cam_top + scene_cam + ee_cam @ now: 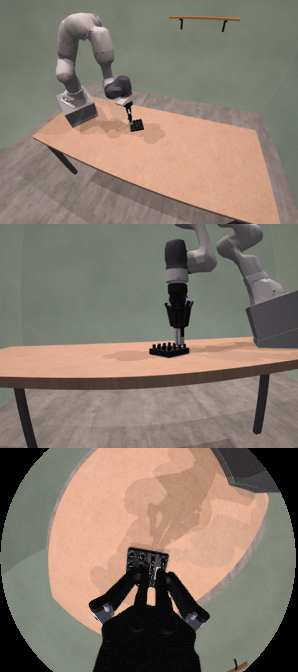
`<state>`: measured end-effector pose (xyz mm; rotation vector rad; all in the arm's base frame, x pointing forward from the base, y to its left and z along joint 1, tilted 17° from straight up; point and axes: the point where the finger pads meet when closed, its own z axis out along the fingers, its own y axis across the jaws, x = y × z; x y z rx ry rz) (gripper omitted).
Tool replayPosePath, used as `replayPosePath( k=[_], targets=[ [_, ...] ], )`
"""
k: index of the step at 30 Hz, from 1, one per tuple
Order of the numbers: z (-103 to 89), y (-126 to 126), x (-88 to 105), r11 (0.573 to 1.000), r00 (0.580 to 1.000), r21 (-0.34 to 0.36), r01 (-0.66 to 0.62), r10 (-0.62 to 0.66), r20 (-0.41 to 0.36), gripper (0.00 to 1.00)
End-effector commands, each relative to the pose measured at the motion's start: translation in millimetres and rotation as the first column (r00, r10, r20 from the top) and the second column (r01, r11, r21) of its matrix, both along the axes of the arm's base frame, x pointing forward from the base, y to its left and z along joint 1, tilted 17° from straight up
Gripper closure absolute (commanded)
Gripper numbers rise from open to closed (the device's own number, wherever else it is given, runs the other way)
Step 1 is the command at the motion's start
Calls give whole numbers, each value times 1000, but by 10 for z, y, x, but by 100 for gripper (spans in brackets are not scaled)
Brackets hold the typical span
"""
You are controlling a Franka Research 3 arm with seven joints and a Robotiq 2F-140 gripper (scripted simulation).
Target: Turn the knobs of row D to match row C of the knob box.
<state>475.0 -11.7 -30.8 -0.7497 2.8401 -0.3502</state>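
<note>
Black all over, the knob box (137, 129) (159, 353) (148, 551) sits flat on the tan table (191, 158) (76, 367) (90, 513), near the middle of the top view. Short, dark, upright knobs (154, 346) crowd its top; their white lines and printed names are too small to read. From the top view's box centre, the gripper (130, 122) (179, 344) (152, 558) meets it at about ten o'clock, pointing down. Its fingers are drawn close together, pale pads (177, 336) reaching knob height; whether a knob is pinched between them I cannot tell. Farther out, between nine and ten o'clock, stands the arm's grey pedestal (82, 117) (274, 319) (252, 470). An orange-topped wall shelf hangs well away at one o'clock.
</note>
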Motion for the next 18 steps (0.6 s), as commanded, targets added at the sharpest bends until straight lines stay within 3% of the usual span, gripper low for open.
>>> replayPosePath(
  k=[1,18],
  targets=[
    [6,5,18,999,999,11,37,-37,11,95],
    [6,5,18,975,976,59,212,-215,38,95]
  ],
)
